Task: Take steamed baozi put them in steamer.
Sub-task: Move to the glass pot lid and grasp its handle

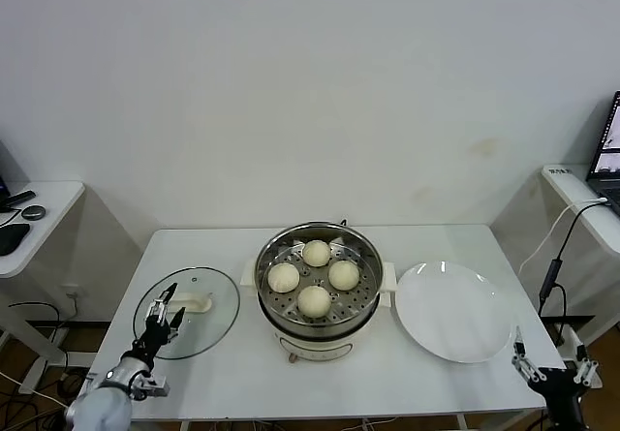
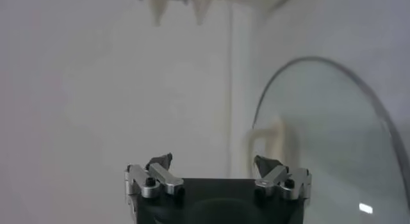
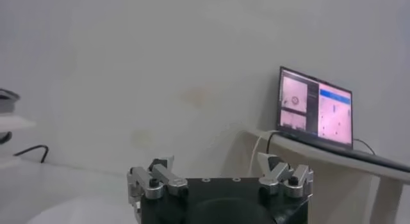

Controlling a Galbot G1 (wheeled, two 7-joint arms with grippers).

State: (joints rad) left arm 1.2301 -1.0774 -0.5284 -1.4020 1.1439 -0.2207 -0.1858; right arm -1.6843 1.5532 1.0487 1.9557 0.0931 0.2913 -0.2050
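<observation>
On the white table (image 1: 194, 373), at its centre, stood the steamer (image 1: 318, 286), a round shiny steel pot with a perforated tray, on a cream base whose lower front was partly hidden by the pot's rim. Four steamed baozi (image 1: 314, 277), smooth, cream-white and round, sat on the tray in a diamond, near one another. Beside the steamer on the robot's left lay a round glass lid (image 1: 203, 326) with a white handle; the left gripper (image 1: 163, 313) hovered over its near edge, fingers apart and holding nothing, and partly covered the lid. On the robot's right lay a flat, glossy white plate (image 1: 452, 312), bare. The right gripper (image 1: 550, 368) was raised off the table's right front corner, cut off by the frame edge, fingers spread and empty. An open laptop (image 3: 315, 107) stood on a side desk, its screen too small to read
</observation>
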